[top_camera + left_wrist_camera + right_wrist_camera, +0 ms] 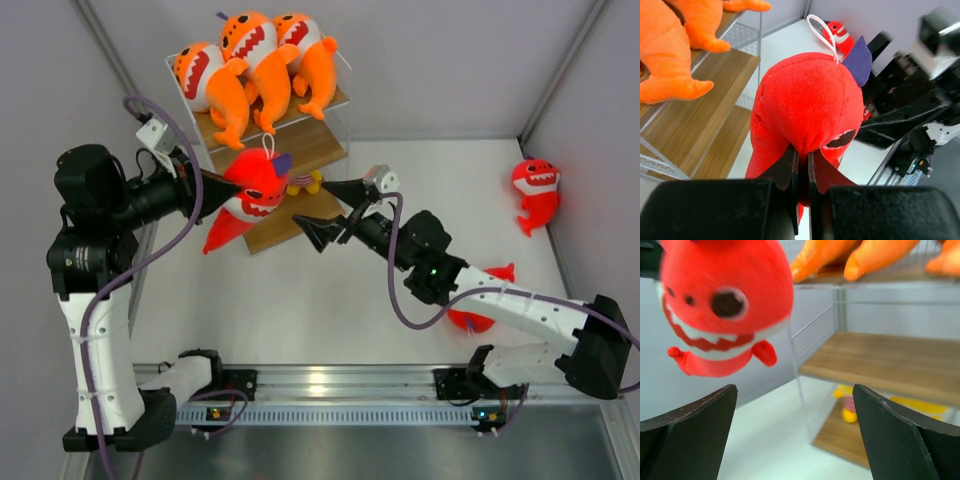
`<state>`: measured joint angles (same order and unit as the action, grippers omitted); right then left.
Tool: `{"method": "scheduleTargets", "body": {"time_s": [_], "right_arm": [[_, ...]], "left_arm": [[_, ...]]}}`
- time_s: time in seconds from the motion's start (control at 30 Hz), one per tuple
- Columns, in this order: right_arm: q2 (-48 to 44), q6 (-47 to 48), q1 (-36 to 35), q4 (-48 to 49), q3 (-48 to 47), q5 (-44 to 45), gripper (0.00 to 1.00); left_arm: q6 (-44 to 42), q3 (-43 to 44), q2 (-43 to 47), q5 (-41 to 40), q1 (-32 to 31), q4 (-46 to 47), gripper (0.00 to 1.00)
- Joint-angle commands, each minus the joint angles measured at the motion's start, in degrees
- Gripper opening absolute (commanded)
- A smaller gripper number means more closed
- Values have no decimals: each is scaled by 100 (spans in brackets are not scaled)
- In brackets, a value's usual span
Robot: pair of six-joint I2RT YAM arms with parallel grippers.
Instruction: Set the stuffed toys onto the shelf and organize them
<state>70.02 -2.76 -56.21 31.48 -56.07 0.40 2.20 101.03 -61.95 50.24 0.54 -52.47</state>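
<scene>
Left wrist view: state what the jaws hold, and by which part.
The left jaws are shut on a red stuffed shark, pinching plush on the side of its head, beside an eye. The right jaws stand open, holding nothing.

a: where are the arms?
b: left arm (100,205) reaches right, left gripper (801,156) pinched tight on a red plush shark (258,185). right arm (520,310) stretches up-left, right gripper (335,212) jaws spread wide.

A small yellow-footed, pink-striped figure (308,184) is partly covered by a right gripper jaw, and the held red plush shark (256,188) is blurred and cropped at the right wrist view's top edge. A second red plush shark (472,321) is largely hidden beneath the white right arm (525,312).
</scene>
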Motion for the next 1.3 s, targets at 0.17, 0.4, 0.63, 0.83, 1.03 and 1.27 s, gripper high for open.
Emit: {"method": "scheduleTargets", "body": {"time_s": [0.17, 0.4, 0.63, 0.83, 1.03, 1.27], "right_arm": [[1065, -2588, -557, 3388, 344, 198, 96], [2295, -3625, -760, 4682, -140, -14, 95], [2903, -3880, -980, 4419, -974, 21, 92], [3334, -4320, -1024, 4472, -1379, 39, 86], [3536, -4470, -1059, 4252, -1626, 38, 69], [3545, -4549, -1086, 4340, -1565, 135, 68]], "left_arm": [[949, -14, 78, 127, -18, 676, 0], [1151, 30, 43, 12, -27, 870, 0], [1266, 13, 17, 65, -18, 1019, 0], [1336, 4, -10, 56, -18, 1142, 0], [1476, -31, -27, 83, 8, 1283, 0], [1573, 30, -62, 109, 52, 1388, 0]]}}
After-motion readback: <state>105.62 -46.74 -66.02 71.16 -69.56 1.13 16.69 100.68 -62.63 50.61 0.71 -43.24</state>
